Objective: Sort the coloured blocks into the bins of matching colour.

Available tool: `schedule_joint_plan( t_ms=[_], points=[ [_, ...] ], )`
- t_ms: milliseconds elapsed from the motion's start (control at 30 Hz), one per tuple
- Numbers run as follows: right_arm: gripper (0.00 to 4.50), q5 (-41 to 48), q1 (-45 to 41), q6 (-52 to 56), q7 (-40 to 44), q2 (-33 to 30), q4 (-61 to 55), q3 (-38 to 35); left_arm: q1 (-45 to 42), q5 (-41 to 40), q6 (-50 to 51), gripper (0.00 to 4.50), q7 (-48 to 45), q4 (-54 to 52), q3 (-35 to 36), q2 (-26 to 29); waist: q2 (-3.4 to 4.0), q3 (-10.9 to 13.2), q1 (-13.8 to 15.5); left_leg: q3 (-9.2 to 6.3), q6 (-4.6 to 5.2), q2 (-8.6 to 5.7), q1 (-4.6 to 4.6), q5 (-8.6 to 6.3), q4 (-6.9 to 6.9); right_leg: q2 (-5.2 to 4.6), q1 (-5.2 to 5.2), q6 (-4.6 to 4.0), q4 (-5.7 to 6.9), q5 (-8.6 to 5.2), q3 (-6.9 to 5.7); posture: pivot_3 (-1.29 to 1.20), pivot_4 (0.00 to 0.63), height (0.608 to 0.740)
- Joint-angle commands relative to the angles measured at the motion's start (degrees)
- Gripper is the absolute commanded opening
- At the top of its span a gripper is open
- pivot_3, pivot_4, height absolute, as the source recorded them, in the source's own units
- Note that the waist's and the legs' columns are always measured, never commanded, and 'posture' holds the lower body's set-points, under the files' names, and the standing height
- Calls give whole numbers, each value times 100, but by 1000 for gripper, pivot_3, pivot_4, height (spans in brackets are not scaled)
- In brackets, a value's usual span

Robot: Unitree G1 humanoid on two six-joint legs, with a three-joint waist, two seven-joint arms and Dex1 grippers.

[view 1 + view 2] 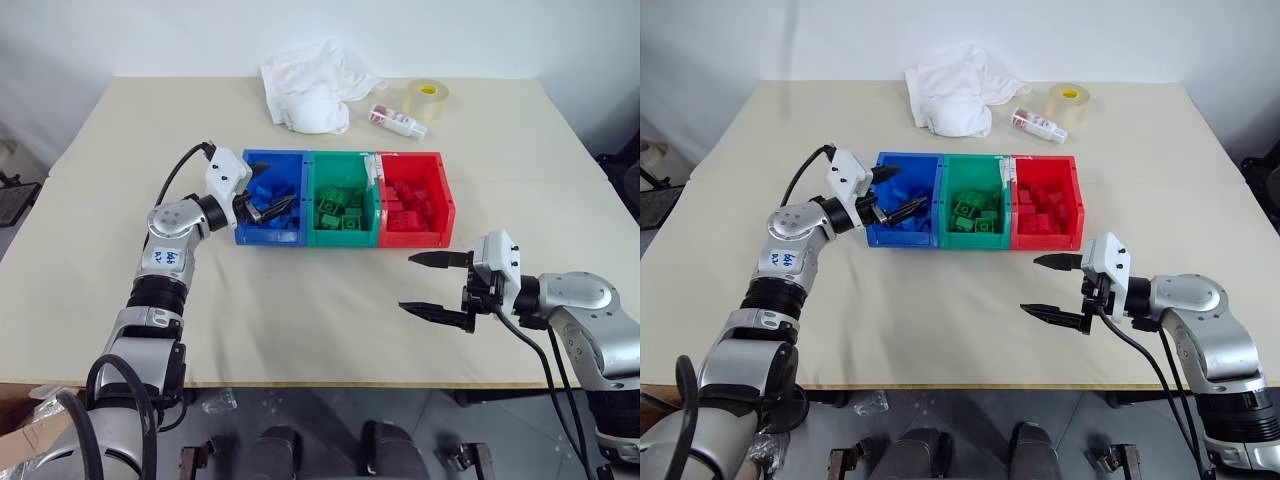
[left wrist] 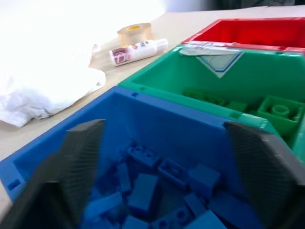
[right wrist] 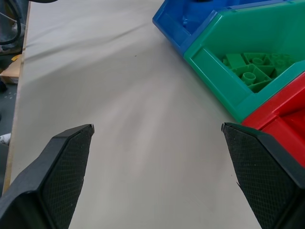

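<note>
Over the blue bin (image 1: 270, 198), at the left end of the row, the left gripper (image 1: 275, 208) hovers with jaws spread wide and empty; blue blocks (image 2: 157, 183) lie directly beneath it. The green bin (image 1: 341, 200) and red bin (image 1: 415, 199) follow rightward. Nearer, right of centre, the right gripper (image 1: 435, 283) stands open, empty, above bare table (image 1: 300, 310).

Blue bin (image 1: 270, 236), green bin (image 1: 341, 237), red bin (image 1: 415, 238); matching-colour blocks inside; white cloth (image 1: 312, 85); beige table (image 1: 300, 310).

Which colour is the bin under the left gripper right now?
Blue: the left gripper hangs over the blue bin, clearest in the left wrist view.
</note>
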Motion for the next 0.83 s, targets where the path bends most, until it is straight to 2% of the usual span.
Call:
schedule_joint_plan(
  t_ms=[33, 200, 367, 467, 667, 833],
  points=[
    [4500, 132, -61, -23, 20, -155, -130, -202, 90, -456, 19, 4476, -554, -595, 255, 174, -1, 1, -3, 0, 0, 0, -1, 0, 1, 0, 0, 0, 0, 0, 0, 0, 150, 740],
    [4500, 108, -165, -124, 230, -344, 200, -278, 1005, -1263, 645, 4476, -1642, -1925, 561, 790, 0, 0, -100, -3, 0, 15, -1, 0, -4, -1, -4, 0, -1, 0, 1, 0, 150, 740],
    [4500, 22, -304, -320, 506, -586, 881, -402, 1980, -1231, 919, 4476, -1474, -2627, 897, 1440, 0, 0, -143, -7, 0, 32, 0, 0, -5, 0, -2, 0, 0, 0, 1, 0, 150, 740],
    [4500, -129, -391, -529, 728, -793, 1449, -426, 2973, -1573, 1717, 4476, -1561, -3265, 1263, 1847, 0, 0, -146, -6, 0, 32, 0, 0, -2, -1, 1, 0, -1, 0, 2, 0, 150, 740],
    [4500, -250, -608, -710, 979, -945, 1970, -316, 4124, -1855, 1908, 4476, -1708, -3912, 1647, 2052, 1, 1, -109, -17, 0, 34, -1, 0, -2, -4, 6, -2, -10, -1, 2, 0, 150, 740],
    [4500, -357, -747, -782, 1048, -901, 2178, -249, 4294, -1893, 1860, 4476, -1743, -3924, 1754, 2051, 1, 1, -112, -15, -3, 35, 1, 2, -2, -3, 7, -3, -10, -1, 3, 0, 150, 740]
  ],
)
